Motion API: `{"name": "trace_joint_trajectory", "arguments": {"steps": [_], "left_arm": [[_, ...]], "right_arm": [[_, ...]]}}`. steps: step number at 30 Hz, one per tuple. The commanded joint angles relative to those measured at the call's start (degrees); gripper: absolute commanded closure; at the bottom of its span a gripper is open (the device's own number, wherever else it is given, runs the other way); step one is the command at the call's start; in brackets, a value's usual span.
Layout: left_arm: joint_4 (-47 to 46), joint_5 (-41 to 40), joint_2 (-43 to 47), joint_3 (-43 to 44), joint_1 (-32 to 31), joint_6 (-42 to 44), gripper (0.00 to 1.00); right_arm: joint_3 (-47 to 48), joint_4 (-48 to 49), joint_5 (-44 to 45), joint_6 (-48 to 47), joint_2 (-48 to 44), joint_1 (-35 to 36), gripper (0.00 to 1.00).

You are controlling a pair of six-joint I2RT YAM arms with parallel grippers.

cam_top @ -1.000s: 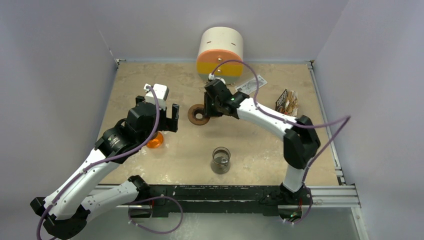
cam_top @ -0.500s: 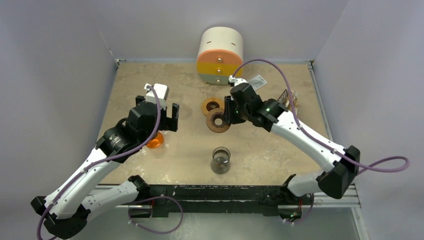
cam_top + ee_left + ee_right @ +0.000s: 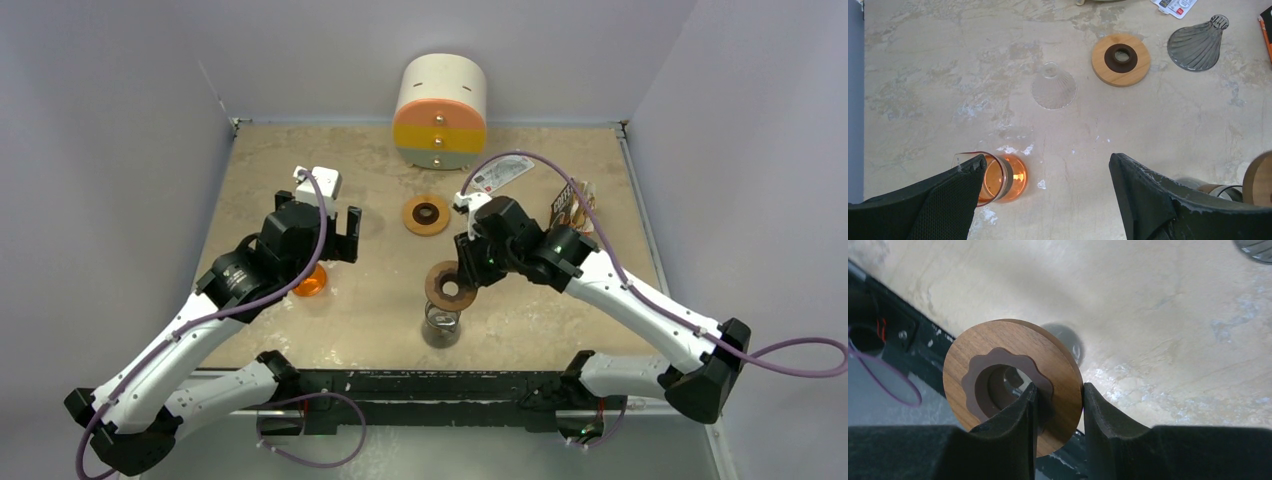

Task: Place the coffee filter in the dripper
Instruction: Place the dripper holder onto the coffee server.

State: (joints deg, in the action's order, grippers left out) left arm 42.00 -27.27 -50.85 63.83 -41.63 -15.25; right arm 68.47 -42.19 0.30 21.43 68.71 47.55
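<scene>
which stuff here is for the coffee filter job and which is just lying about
Job: dark wooden ring in right tool; glass jug; clear dripper cone; grey dripper cone; brown packet (filters?)
Lying about: orange glass; light wooden ring; drawer unit

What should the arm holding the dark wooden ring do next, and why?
Probably tip the dark wooden ring flat and lower it onto the glass jar. The right gripper pinches the ring by its rim. The ring is tilted and, seen from the top camera, hangs over the jar's mouth, so settling it there looks like the nearest step.
</scene>
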Motion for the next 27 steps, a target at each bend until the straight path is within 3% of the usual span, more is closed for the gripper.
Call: {"name": "trace_joint_trajectory", "arguments": {"steps": [1, 6, 27], "left_arm": [[-1.74, -0.32, -0.21, -0.46, 0.3, 1.01, 0.08], [-1.64, -0.33, -0.29, -0.46, 0.27, 1.01, 0.08], [-1.66, 0.06, 0.13, -0.46, 0.32, 1.01, 0.08]], "right_arm": [[-0.82, -0.13, -2.02, -4.13, -1.06, 4.76, 1.0], [-2.39, 1.31, -0.75, -4.92, -0.92, 7.69, 1.0], [-9.62, 9.56, 2.11, -3.32, 0.22, 7.73, 1.0]]}}
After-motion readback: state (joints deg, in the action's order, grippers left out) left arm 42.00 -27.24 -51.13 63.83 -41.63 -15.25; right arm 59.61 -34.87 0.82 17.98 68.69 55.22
